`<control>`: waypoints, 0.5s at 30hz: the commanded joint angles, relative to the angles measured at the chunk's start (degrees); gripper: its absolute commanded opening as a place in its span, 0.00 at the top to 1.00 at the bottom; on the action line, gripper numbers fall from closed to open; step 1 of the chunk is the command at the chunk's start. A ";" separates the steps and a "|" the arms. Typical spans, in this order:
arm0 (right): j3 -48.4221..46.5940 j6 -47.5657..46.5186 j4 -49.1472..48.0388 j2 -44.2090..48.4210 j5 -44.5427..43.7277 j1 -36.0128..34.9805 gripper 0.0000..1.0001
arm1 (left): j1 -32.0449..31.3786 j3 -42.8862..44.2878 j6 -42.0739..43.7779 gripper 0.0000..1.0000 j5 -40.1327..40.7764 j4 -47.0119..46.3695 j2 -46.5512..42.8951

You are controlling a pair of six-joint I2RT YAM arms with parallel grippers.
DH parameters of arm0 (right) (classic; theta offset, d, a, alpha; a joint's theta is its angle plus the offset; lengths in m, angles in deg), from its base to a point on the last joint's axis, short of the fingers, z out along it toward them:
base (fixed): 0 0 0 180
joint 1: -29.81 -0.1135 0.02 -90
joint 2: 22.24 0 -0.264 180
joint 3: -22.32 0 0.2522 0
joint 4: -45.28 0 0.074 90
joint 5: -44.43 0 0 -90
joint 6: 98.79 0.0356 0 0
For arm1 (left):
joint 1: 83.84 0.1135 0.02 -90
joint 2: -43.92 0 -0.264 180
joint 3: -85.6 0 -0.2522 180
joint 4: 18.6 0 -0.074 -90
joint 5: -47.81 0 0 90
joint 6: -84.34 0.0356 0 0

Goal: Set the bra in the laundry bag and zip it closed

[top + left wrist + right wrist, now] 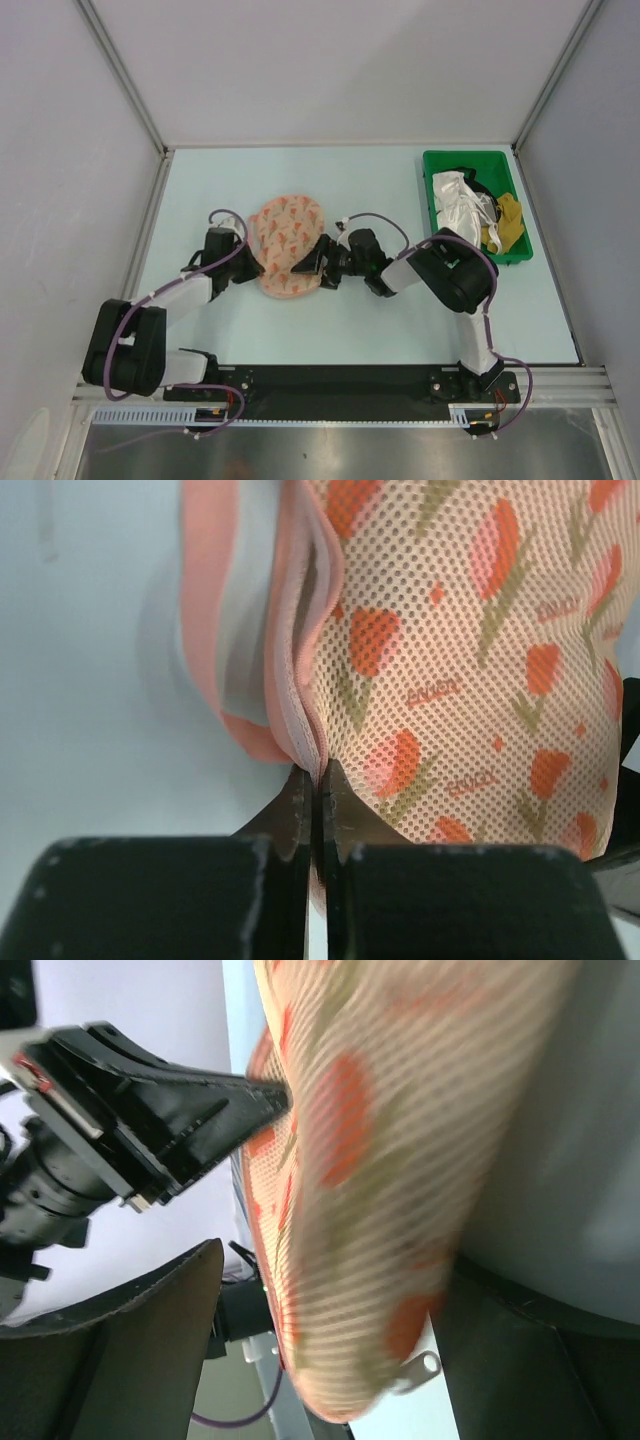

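The laundry bag (pixel 285 240) lies folded shut on the table (pixel 400 320), between the two sets of fingers. The left fingers (pixel 320 780) are pressed together on its seam edge, probably to anchor it against the pull of zipping. The right fingers (pixel 314 268) stand wide apart, straddling the opposite edge with the zip tab (pixel 425 1365) just beside one of them. They clamp nothing that I can see. The bag's long axis runs crosswise to the line joining both sets of fingers, its far end leaning slightly toward the right fingers' side. No bra shows; it is likely inside.
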 commanded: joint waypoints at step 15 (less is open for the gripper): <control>17.65 -11.98 2.51 15.00 4.50 9.53 0.14 | -14.31 10.05 13.38 1.00 -3.23 -0.03 7.21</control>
